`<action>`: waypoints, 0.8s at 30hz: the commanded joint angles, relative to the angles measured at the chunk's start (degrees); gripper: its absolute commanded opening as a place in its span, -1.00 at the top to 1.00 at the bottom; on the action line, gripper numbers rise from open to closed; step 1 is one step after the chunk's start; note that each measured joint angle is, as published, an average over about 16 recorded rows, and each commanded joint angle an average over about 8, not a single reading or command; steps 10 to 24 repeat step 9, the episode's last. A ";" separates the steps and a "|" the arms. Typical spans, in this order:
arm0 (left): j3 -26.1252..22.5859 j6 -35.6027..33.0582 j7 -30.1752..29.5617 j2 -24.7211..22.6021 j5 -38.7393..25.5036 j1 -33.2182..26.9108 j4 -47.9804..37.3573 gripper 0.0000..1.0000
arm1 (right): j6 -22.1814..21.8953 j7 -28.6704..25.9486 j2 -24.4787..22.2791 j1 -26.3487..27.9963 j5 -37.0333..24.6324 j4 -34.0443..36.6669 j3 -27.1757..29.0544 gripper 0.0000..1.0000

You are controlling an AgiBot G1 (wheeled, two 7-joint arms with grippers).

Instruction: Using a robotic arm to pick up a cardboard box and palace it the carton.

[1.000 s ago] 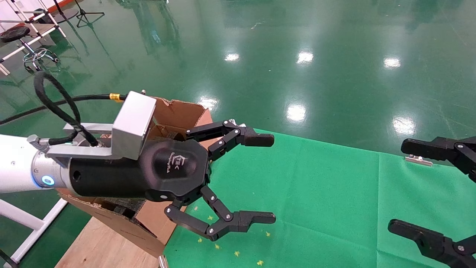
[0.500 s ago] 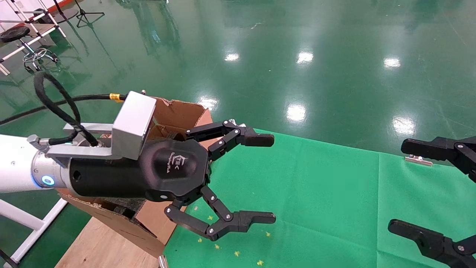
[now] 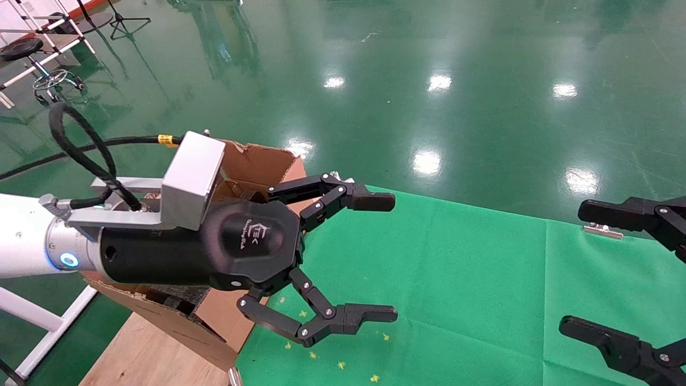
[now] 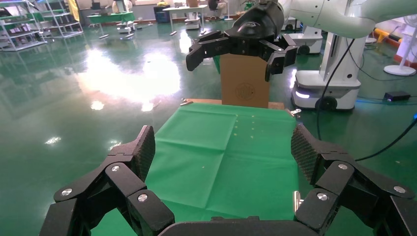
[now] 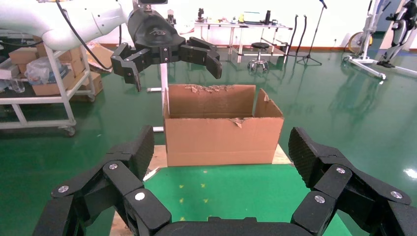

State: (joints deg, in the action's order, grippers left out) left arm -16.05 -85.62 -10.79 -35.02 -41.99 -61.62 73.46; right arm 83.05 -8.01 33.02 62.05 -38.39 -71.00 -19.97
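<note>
Left hand [image 3: 351,257] hovers spread and unladen beside the flapped carton [image 5: 221,130], whose contents are mostly hidden.

left gripper [image 4: 223,152] fingers spread, green cloth [image 4: 221,157]

Corrugated cardboard carton [image 3: 257,161]; matt green cloth [image 3: 455,279]; glossy floor [image 3: 429,80].
</note>
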 commanded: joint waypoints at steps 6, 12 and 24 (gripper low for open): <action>0.00 0.00 0.00 0.00 0.00 0.00 0.00 -1.00 | 0.00 0.00 0.00 0.00 0.00 0.00 0.00 -1.00; 0.00 0.00 0.00 0.00 0.00 0.00 0.00 -1.00 | 0.00 0.00 0.00 0.00 0.00 0.00 0.00 -1.00; 0.00 0.00 0.00 0.00 0.00 0.00 0.00 -1.00 | 0.00 0.00 0.00 0.00 0.00 0.00 0.00 -1.00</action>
